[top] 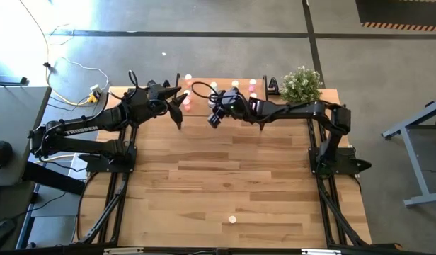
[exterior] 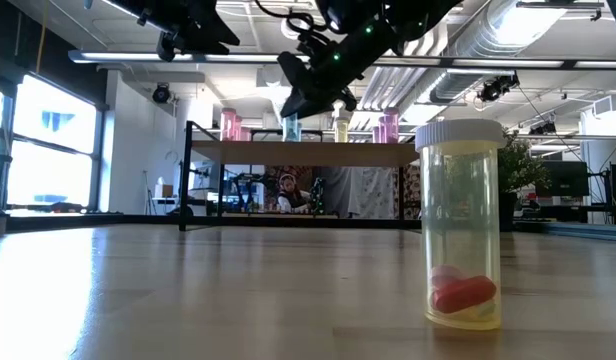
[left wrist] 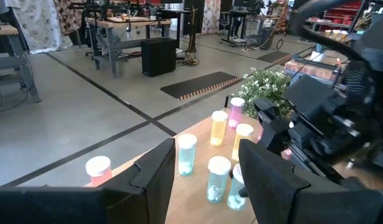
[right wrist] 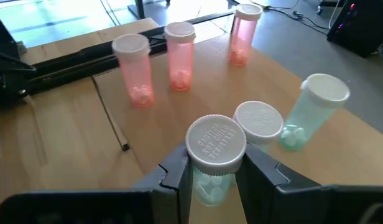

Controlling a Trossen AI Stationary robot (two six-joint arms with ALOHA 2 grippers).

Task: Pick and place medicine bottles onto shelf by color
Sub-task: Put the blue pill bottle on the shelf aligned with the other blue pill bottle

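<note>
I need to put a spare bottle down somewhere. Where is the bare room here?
The table is bare across its whole middle, between the two arms' bases; only one yellow bottle stands near the front edge. It is crowded on the shelf at the back, where the bottles cluster, both hands hover and the right hand grips a teal bottle.

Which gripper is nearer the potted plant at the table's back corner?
Right. The right gripper is over the shelf, closer to the potted plant; the left gripper sits farther along the shelf, beyond the right one.
</note>
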